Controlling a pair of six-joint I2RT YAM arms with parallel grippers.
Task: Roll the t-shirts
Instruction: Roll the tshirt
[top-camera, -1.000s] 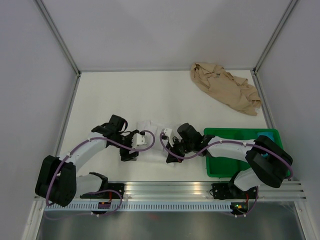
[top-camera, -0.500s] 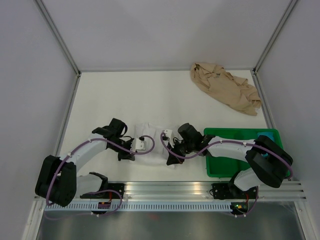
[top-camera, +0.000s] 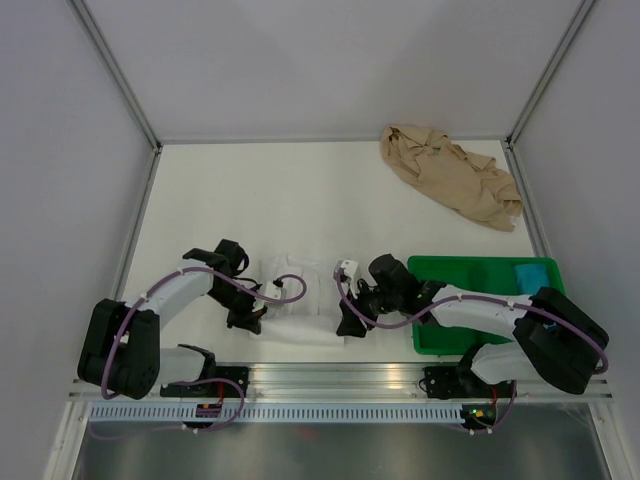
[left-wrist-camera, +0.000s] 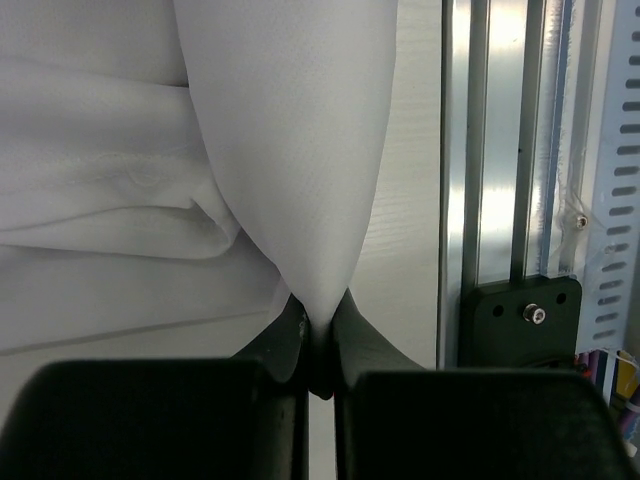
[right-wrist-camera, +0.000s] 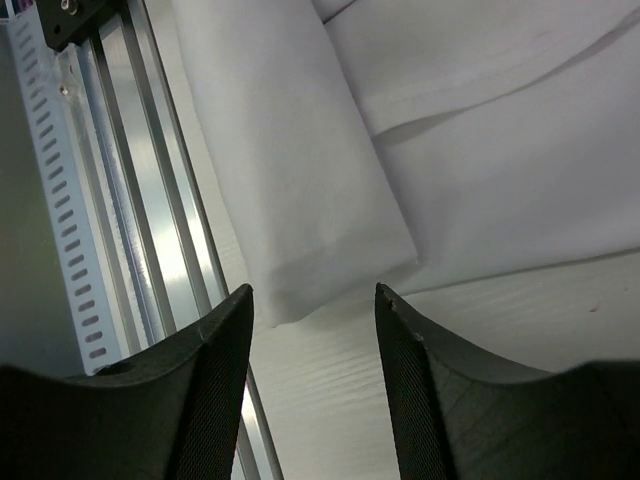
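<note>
Right fingers (right-wrist-camera: 210, 390) newly apart above white t-shirt (right-wrist-camera: 480, 150) (left fingers (left-wrist-camera: 272, 350) tight on it)

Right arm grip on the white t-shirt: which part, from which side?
Likely the end of the folded band of the white t-shirt lying along the rail, coming from the right. That end is thick, square and sits just ahead of the open right end effector; the left end effector pinches the left side.

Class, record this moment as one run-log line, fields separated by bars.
left gripper: shut on white t-shirt fold | right gripper: open at shirt's edge, holding nothing | tan t-shirt: crumpled, far right, not yet rolled
</note>
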